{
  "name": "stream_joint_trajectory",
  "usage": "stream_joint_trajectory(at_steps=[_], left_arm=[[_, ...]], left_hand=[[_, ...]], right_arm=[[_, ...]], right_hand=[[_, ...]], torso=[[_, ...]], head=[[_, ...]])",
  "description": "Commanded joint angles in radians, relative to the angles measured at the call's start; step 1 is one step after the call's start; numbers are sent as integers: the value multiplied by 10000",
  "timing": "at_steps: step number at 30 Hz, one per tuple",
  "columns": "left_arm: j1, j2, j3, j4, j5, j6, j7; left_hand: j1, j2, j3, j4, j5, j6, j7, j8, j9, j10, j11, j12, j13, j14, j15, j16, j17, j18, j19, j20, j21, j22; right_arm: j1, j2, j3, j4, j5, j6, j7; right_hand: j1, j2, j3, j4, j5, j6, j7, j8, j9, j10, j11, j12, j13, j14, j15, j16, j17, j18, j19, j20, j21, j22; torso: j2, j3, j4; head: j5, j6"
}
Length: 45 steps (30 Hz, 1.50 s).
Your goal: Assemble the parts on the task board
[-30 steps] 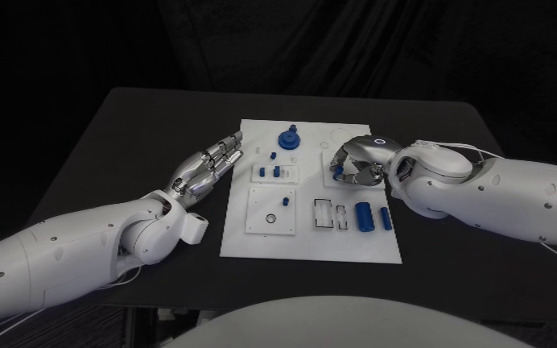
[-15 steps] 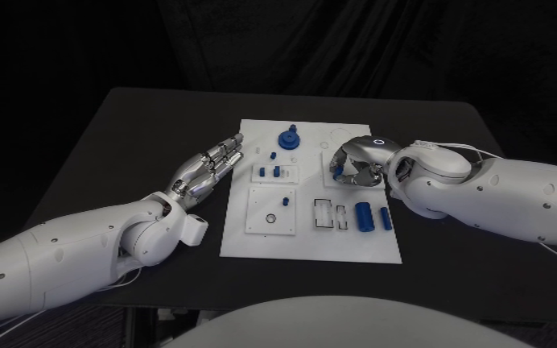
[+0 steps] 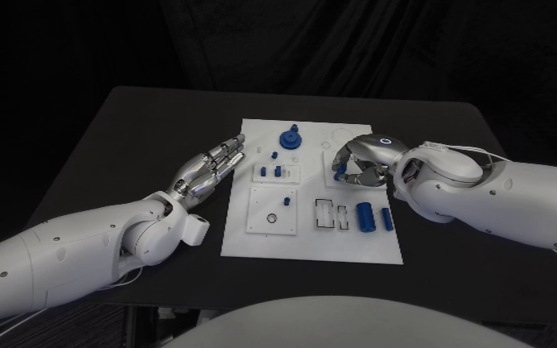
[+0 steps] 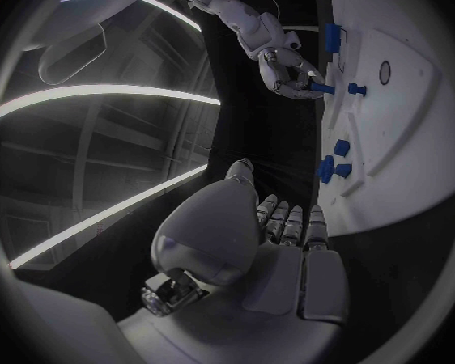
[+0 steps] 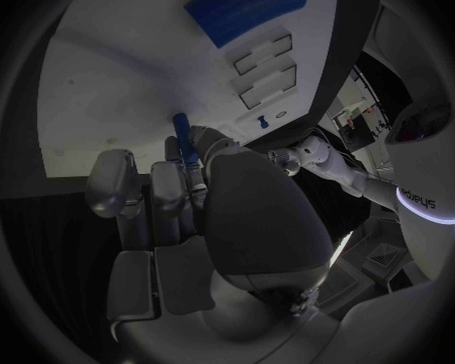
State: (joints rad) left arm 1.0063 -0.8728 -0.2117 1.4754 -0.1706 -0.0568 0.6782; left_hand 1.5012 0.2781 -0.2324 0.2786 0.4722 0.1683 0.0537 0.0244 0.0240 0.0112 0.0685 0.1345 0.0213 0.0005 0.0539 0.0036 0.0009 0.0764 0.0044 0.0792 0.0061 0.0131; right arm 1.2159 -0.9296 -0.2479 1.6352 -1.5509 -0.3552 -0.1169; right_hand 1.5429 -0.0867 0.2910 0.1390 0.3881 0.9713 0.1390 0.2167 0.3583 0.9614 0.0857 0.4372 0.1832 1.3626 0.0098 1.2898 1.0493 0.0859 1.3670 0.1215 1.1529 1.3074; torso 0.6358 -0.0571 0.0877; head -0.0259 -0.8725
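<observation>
Head view gives us the flat white rectangular task board (image 3: 311, 239) lying in the middle of the black bench (image 3: 128, 130), and we take that board as our landmark. Our left silver many-fingered hand (image 3: 212, 164) lies just beside the board's left edge, palm low over the bench, fingers stretched out straight and slightly apart, grasping nothing; in the left wrist view the same hand (image 4: 278, 234) points its fingers toward the board (image 4: 410, 170) without touching any part. Our right silver many-fingered hand (image 3: 360, 163) hangs over the board's right side, fingers curled inward around a small blue peg-shaped part (image 3: 339, 176), which we see pinched at the fingertips just above the board surface. In the right wrist view the blue peg (image 5: 184, 135) stands out between the thumb and the curled fingers of that hand (image 5: 202, 202), with the white board (image 5: 116, 65) right behind it. From the left wrist view we also see the right hand (image 4: 288, 71) holding the peg (image 4: 321, 88) out toward the board. Near the board's far edge stands a larger blue round knobbed part (image 3: 289, 137). Two small blue parts (image 3: 272, 172) sit in a recessed tray left of the board's centre. Near the board's right edge, closer to us, lie a blue cylinder (image 3: 365, 217) and a slimmer blue bar (image 3: 385, 217) side by side.
</observation>
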Motion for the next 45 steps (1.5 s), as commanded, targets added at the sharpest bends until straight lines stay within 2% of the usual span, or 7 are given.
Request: stream_joint_trajectory(at_steps=[1, 9, 16, 24, 29, 35, 45], left_arm=[[-16, 21, 9, 25, 35, 82, 814], [-18, 57, 9, 51, 35, 77, 800], [-22, 90, 9, 39, 36, 118, 798], [-24, 153, 9, -16, 36, 162, 777], [-24, 206, 9, -54, 35, 171, 784], [-24, 257, 9, -86, 35, 186, 790], [-26, 341, 9, -157, 35, 217, 828]], left_hand=[[127, 15, 70, -14, 48, 38, 41, 32, 16, 6, 53, 23, 5, -5, 102, -36, -9, 170, -2, 89, -18, 12], [131, 25, 84, 1, 55, 83, 98, 41, 22, 11, 66, 39, 7, -5, 122, -36, -9, 181, -1, 120, -18, 11], [139, 36, 99, 6, 38, 79, 119, 40, 22, 15, 89, 51, 9, -5, 134, -36, -9, 188, -1, 137, -18, 13], [153, 43, 118, 10, 3, 76, 123, 39, 21, 19, 132, 60, 10, -5, 159, -36, -9, 198, 2, 171, -16, 18], [157, 43, 124, 13, -17, 74, 120, 38, 20, 20, 144, 64, 10, -5, 169, -36, -9, 201, 3, 183, -15, 20], [160, 42, 128, 14, -31, 84, 122, 40, 22, 21, 151, 71, 11, -5, 176, -36, -9, 203, 3, 191, -15, 19], [167, 48, 144, 22, -101, 72, 132, 37, 20, 18, 167, 59, 8, -5, 195, -36, -9, 209, 4, 217, -15, 20]], right_arm=[[157, -80, 10, 286, -62, -501, 85], [421, -84, 10, 961, -202, -379, 107], [361, 488, 10, 1275, -524, 147, 162], [183, 1456, 10, 1139, -1945, 408, 114], [139, 1973, 11, 973, -2426, 473, 139], [94, 2286, 12, 891, -2583, 544, 189], [-143, 2484, 12, 803, -2634, 885, 275]], right_hand=[[3, 102, 0, -28, -261, 154, 14, 140, 82, 207, -23, -30, -41, 114, -15, 16, 52, 8, 110, -64, 102, 1497], [60, 119, 47, -70, -346, 190, 10, 163, 128, 346, -50, -90, -82, 261, -46, 132, 258, -44, 255, -96, 361, 1567], [18, 69, 34, -48, -627, 343, -62, 143, 190, 639, -130, -232, -164, 761, -116, 658, 1118, -206, 683, -158, 1168, 1785], [101, -38, 45, -142, -654, 386, -79, 87, 198, 797, -165, -295, -185, 794, -149, 658, 1113, -209, 705, -194, 1199, 1788], [167, -44, 72, -194, -733, 464, -88, 76, 210, 907, -185, -321, -185, 783, -168, 623, 1067, -204, 695, -213, 1179, 1779], [164, -39, 73, -192, -766, 489, -91, 74, 214, 935, -189, -330, -186, 790, -172, 630, 1086, -210, 707, -217, 1205, 1786], [230, -27, 111, -241, -750, 502, -97, 32, 211, 999, -205, -368, -188, 774, -187, 596, 1042, -204, 692, -232, 1180, 1778]], torso=[[-11, 2, -3], [-13, 12, -3], [-2, 11, 9], [0, 4, 25], [11, 10, -20], [-7, 10, 80], [3, 10, 104]], head=[[41, -1], [109, -1], [137, -1], [221, -1], [342, -1], [296, -1], [301, -1]])
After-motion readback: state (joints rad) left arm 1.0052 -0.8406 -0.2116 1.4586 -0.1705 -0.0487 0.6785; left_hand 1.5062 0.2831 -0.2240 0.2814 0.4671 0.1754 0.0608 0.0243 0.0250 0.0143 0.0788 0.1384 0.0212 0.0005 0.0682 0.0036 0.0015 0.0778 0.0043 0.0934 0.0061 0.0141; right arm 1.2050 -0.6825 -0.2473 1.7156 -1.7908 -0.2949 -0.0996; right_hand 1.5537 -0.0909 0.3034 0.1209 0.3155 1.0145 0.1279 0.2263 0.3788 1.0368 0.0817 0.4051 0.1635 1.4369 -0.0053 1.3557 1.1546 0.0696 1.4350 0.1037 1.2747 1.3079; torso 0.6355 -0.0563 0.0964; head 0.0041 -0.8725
